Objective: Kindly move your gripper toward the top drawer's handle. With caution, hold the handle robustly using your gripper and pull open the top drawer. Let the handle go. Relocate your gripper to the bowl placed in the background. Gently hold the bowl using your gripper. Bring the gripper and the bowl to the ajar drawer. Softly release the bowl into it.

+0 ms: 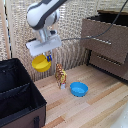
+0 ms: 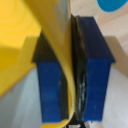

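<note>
My gripper (image 1: 48, 56) hangs in the air at the exterior view's left, shut on the rim of the yellow bowl (image 1: 40, 62). The bowl dangles tilted above the wooden floor. In the wrist view the bowl's thin yellow wall (image 2: 55, 45) runs between the two blue fingertips (image 2: 95, 75), which press on it from both sides around the gripper (image 2: 73, 75). On the exterior view's right stands the dark brown dresser; its top drawer (image 1: 107, 42) is pulled out, with the thin silver handle (image 1: 100, 39) across its front. Gripper and drawer are well apart.
A blue bowl (image 1: 78, 89) lies on the floor, also seen as the blue bowl (image 2: 112, 4) in the wrist view. A small giraffe toy (image 1: 60, 75) stands beside it, under the gripper's right. A black bin (image 1: 17, 95) fills the lower left. The lower drawer (image 1: 112, 65) is shut.
</note>
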Controlling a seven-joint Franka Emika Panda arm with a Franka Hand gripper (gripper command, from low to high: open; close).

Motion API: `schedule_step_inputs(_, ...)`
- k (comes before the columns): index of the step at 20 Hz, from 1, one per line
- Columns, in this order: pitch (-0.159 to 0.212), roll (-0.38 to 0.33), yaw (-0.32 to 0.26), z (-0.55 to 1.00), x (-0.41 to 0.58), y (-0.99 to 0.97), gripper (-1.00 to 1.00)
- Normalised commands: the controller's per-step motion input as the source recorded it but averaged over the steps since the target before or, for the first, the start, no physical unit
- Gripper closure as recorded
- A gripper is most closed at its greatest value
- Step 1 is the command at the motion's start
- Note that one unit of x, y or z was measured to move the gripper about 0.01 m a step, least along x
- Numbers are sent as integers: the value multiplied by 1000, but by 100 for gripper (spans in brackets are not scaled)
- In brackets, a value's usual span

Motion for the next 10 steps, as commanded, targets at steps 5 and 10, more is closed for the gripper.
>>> schedule_step_inputs(5, -3, 7, -231, 712, 211, -2, 100)
schedule_step_inputs(10, 25, 4, -227, 778, 282, -114, 100)
